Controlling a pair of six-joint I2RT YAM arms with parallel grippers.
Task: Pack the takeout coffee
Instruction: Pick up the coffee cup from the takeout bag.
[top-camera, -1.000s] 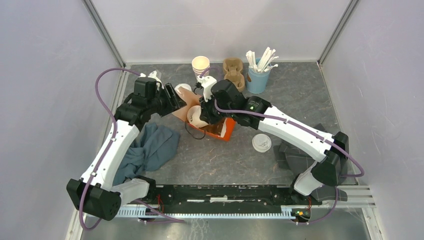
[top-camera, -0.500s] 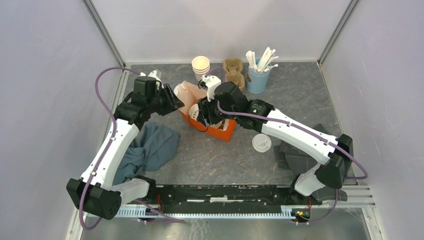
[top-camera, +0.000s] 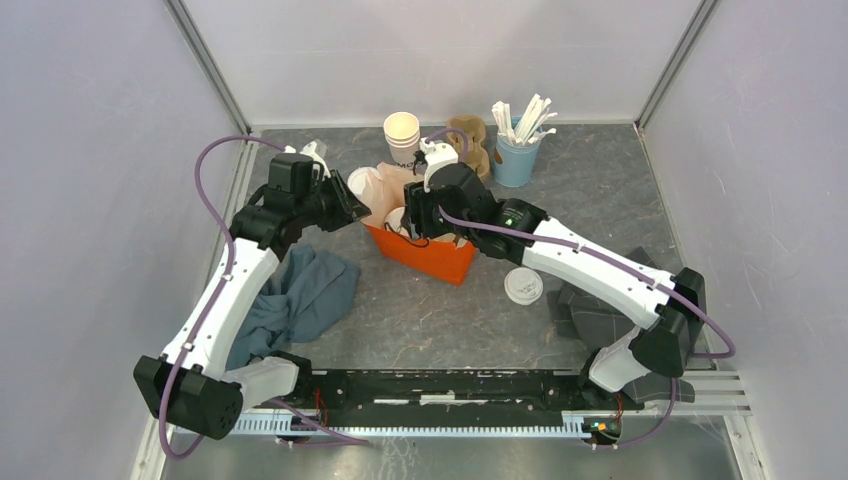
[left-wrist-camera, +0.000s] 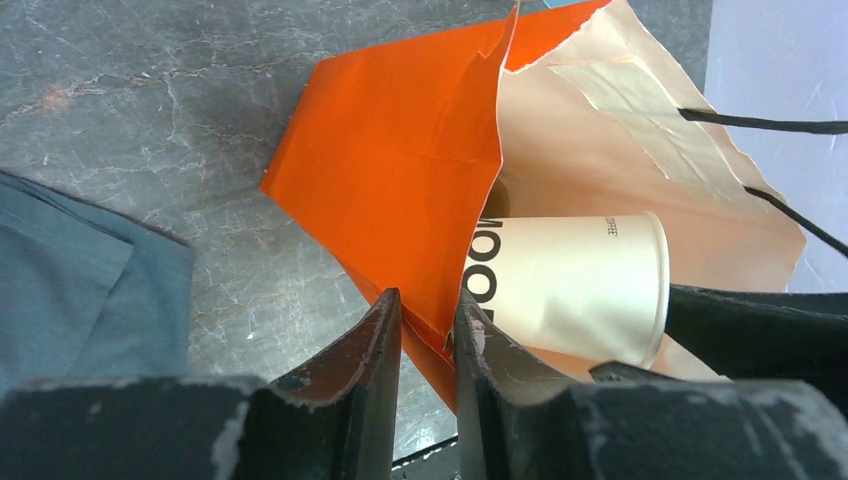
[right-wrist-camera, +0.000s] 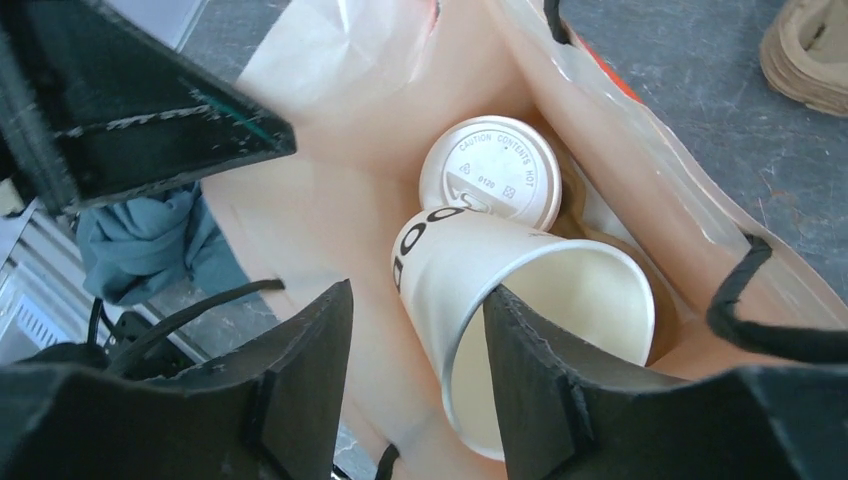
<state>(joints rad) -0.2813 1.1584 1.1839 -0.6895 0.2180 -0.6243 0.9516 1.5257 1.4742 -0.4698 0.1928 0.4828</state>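
An orange paper bag (top-camera: 425, 250) (left-wrist-camera: 400, 170) stands in the middle of the table with its mouth open. My left gripper (top-camera: 350, 207) (left-wrist-camera: 430, 300) is shut on the bag's left edge. Inside the bag one lidded cup (right-wrist-camera: 490, 172) stands upright. Beside it a cream cup (right-wrist-camera: 520, 300) (left-wrist-camera: 570, 285) lies tilted, its open end towards the right wrist camera, no lid showing. My right gripper (top-camera: 412, 215) (right-wrist-camera: 420, 290) is open in the bag's mouth, one finger inside that cup's rim, the cup wall between the fingers. A loose cup (top-camera: 523, 285) lid lies on the table to the right.
A stack of lidless cups (top-camera: 401, 133), a brown cup carrier (top-camera: 467, 142) and a blue cup of stirrers (top-camera: 516, 150) stand at the back. A blue cloth (top-camera: 298, 290) lies left of the bag, a dark cloth (top-camera: 600, 310) at the right.
The bag has gone from lying tilted to standing more upright. My right gripper has moved back and over its mouth with the cream cup. The left gripper has closed on the bag's edge.
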